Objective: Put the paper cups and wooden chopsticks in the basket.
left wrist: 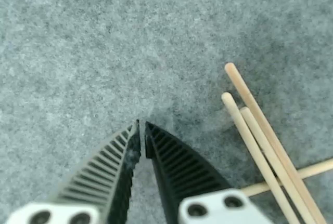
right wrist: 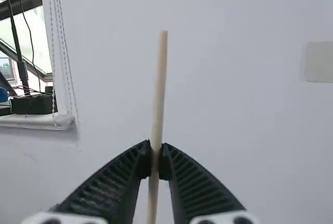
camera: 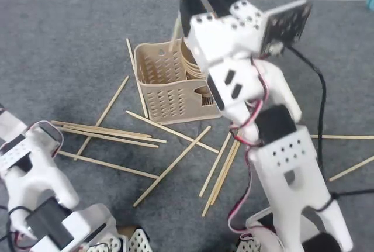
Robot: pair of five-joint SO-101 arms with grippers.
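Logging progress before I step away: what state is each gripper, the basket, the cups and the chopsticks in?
Right gripper: shut on a chopstick, raised high.
Left gripper: shut, empty, low over the carpet.
Basket: upright, paper cups inside.
Loose chopsticks: lying scattered on the carpet.

Basket (camera: 169, 91) on tabletop (camera: 70, 47), centre-rear. Paper cups (camera: 188, 59) inside basket, right part, partly behind right arm. Right gripper (right wrist: 155, 156) above basket, chopstick (right wrist: 158, 89) between its fingers. Loose chopsticks (camera: 105, 132) on tabletop left of, in front of and right of basket. Left gripper (left wrist: 141, 128) at front left, over tabletop, just beside chopstick ends (left wrist: 234, 86).
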